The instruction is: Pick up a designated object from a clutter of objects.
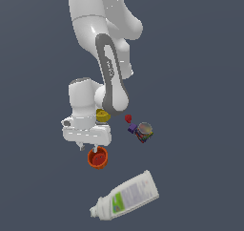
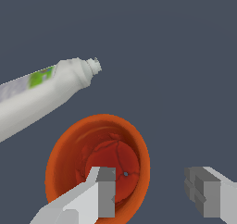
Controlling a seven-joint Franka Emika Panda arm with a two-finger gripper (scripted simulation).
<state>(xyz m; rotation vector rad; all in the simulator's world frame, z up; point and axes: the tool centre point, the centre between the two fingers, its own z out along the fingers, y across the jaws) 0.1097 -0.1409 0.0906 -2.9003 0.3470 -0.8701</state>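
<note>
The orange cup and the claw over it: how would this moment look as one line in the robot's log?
phase: approach | gripper: open, one finger above orange-red cup's mouth | cup: upright, not lifted | white bottle: lying nearby

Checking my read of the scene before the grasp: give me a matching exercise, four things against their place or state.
Things:
1. orange-red cup
2. white bottle
3. yellow cup
4. gripper

States:
A. lying on its side
B. mostly hidden behind the arm
C. open, one finger over the cup's mouth, one outside
D. upright, mouth up, directly under the gripper

Pairs: 1-D, 2-A, 3-B, 4-C
</note>
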